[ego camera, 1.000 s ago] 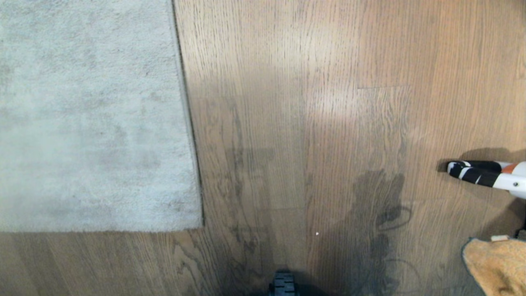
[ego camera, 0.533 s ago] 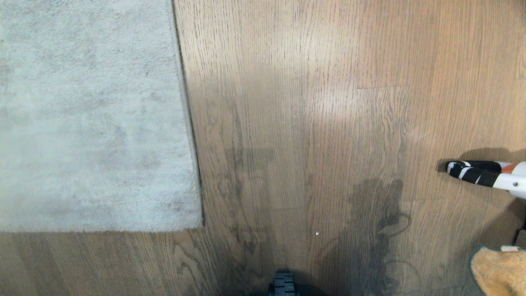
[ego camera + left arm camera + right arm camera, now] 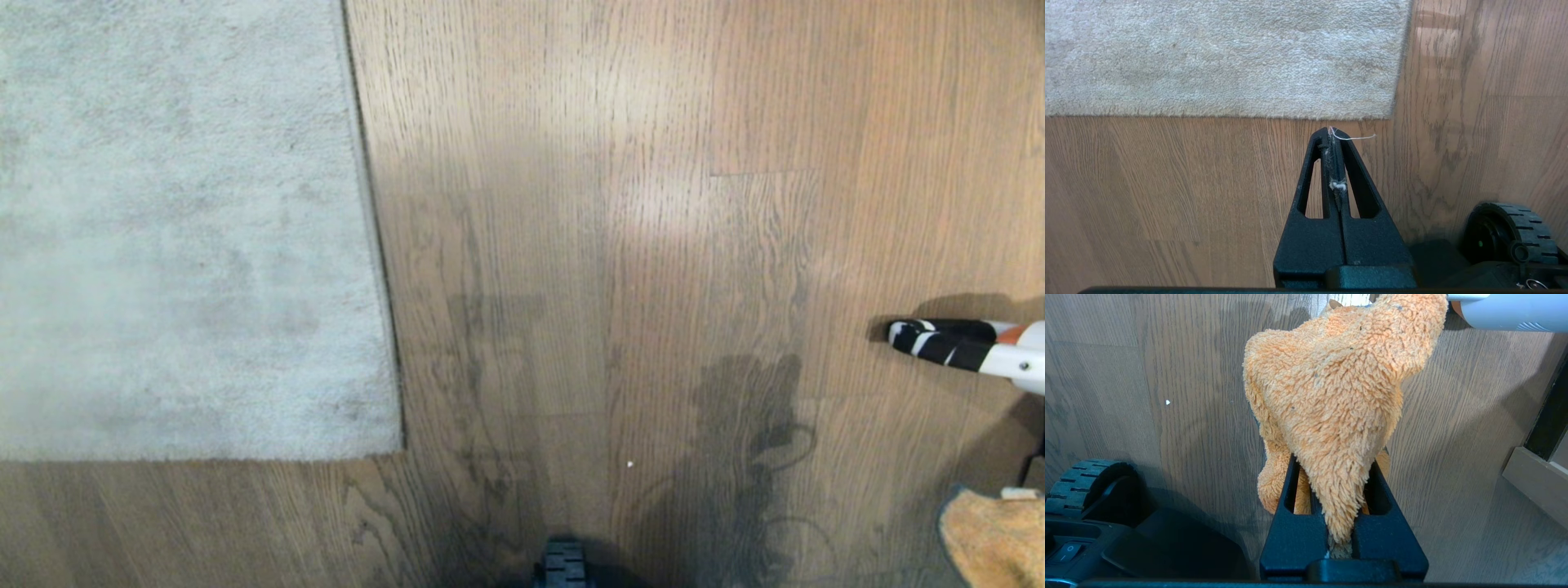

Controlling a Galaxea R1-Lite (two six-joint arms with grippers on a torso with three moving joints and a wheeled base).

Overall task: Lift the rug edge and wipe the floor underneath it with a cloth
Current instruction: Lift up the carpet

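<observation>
Farthest left in the head view lies the rug edge (image 3: 384,327), flat on the floor (image 3: 612,245), its border running away from the robot and ending at a near corner. Judged from the task, nothing is lifted or wiped yet.

The left gripper (image 3: 1334,134) hovers just short of that corner, fingers pressed together on nothing but stray lint and a thread. The near border lies straight ahead of its tips, across their line, so this arm looks the nearer one for the lift and would need to open first.

Well to the right of the rug corner, the right gripper (image 3: 1337,522) is clamped narrowly on the cloth (image 3: 1331,396), which drapes forward over its fingers. A black-and-white striped tool (image 3: 951,343) lies beyond the cloth, farther from the robot.
</observation>
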